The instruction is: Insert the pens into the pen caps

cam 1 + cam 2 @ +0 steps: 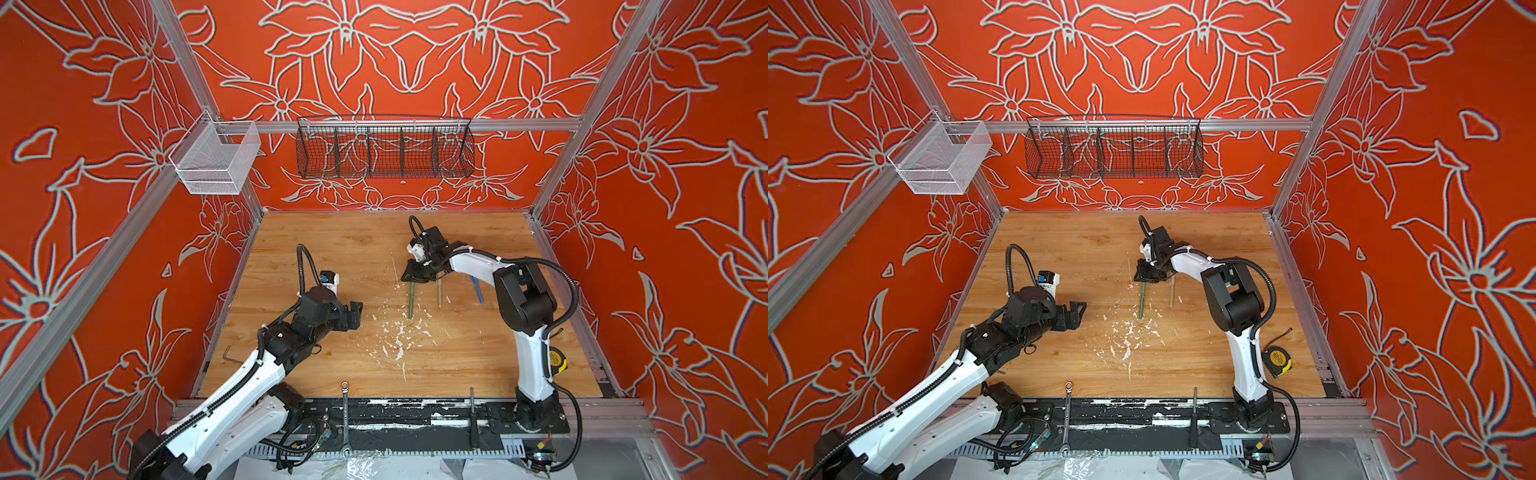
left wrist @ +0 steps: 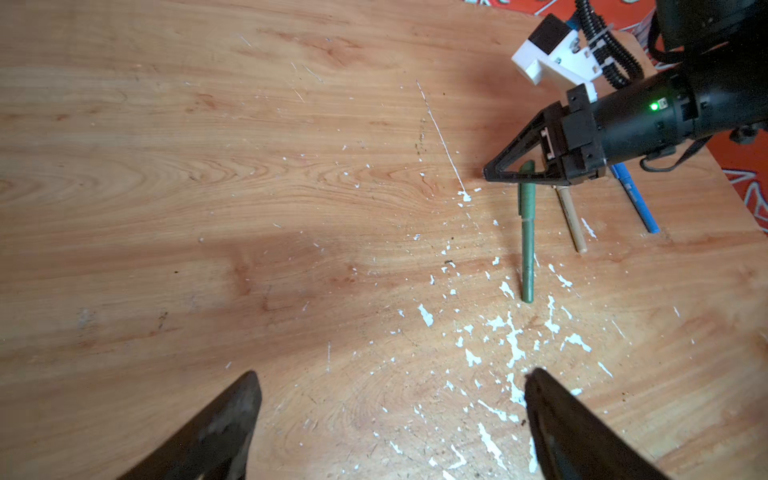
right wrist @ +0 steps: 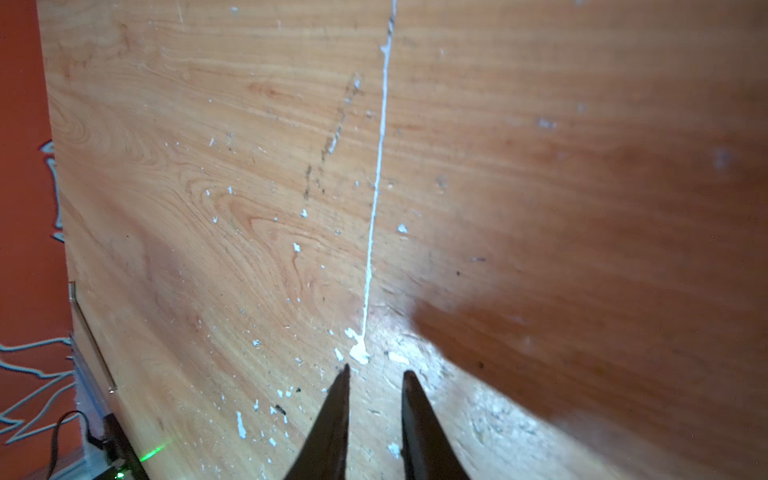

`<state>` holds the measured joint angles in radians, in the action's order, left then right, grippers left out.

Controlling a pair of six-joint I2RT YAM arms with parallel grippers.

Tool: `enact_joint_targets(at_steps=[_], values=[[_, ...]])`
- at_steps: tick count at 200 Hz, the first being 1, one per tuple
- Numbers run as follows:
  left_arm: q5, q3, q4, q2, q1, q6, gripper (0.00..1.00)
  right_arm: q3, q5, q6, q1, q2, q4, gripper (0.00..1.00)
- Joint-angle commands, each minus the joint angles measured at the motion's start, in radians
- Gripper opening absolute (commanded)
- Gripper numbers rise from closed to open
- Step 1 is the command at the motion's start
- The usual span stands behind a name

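Three pens lie side by side on the wooden table: green (image 1: 411, 301) (image 1: 1143, 301) (image 2: 528, 249), tan (image 1: 439, 293) (image 1: 1171, 291) (image 2: 573, 222) and blue (image 1: 478, 289) (image 2: 638, 203). The green pen cap (image 2: 527, 193) sits on the green pen's far end. The far ends of the tan and blue pens are hidden behind the right arm. My right gripper (image 1: 409, 274) (image 1: 1140, 274) (image 3: 376, 372) hangs over the green cap end, slightly open, with only bare table between its fingers. My left gripper (image 1: 355, 313) (image 1: 1077, 311) (image 2: 392, 374) is wide open and empty, well left of the pens.
White paint flecks (image 1: 399, 336) are scattered just in front of the pens. A silver wrench (image 1: 345, 415) and a dark rod (image 1: 472, 415) lie on the front rail. A yellow tape measure (image 1: 1278, 359) sits at the right. A hex key (image 1: 226, 355) lies at the left edge. Wire baskets (image 1: 384, 151) hang on the back wall.
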<state>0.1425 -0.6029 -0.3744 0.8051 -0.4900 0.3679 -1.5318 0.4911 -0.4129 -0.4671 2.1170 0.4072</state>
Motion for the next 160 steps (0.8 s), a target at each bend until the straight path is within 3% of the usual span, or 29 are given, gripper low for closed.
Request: enact_joint_targets(at_steps=[1, 15, 54, 76, 97, 113, 129, 143, 160], values=[[0.069, 0.017, -0.021, -0.011, 0.011, 0.012, 0.97, -0.048, -0.072, 0.058, -0.008, 0.023, 0.054, 0.35], [0.101, 0.020, -0.018, -0.005, 0.014, 0.009, 0.97, -0.065, -0.116, 0.072, -0.017, 0.021, 0.071, 0.43], [0.188, 0.028, 0.041, 0.015, 0.036, -0.020, 0.97, -0.049, -0.233, 0.091, -0.023, -0.036, 0.069, 0.49], [0.387, 0.056, 0.122, 0.017, 0.051, -0.074, 0.97, 0.068, -0.321, 0.106, -0.015, -0.167, -0.015, 0.50], [0.527, 0.149, 0.354, 0.016, 0.119, -0.196, 0.97, 0.238, -0.448, 0.124, 0.017, -0.334, -0.091, 0.51], [0.448, 0.215, 0.515, 0.027, 0.222, -0.262, 0.97, 0.410, -0.593, 0.147, 0.053, -0.502, -0.180, 0.53], [0.324, 0.250, 0.594, 0.069, 0.347, -0.242, 0.97, 0.609, -0.743, 0.188, 0.094, -0.670, -0.285, 0.58], [0.211, 0.268, 0.646, 0.127, 0.436, -0.234, 0.97, 0.762, -0.800, 0.184, 0.162, -0.791, -0.364, 0.60], [0.149, 0.288, 0.732, 0.175, 0.455, -0.266, 0.97, 0.920, -0.829, 0.148, 0.250, -0.909, -0.481, 0.61]])
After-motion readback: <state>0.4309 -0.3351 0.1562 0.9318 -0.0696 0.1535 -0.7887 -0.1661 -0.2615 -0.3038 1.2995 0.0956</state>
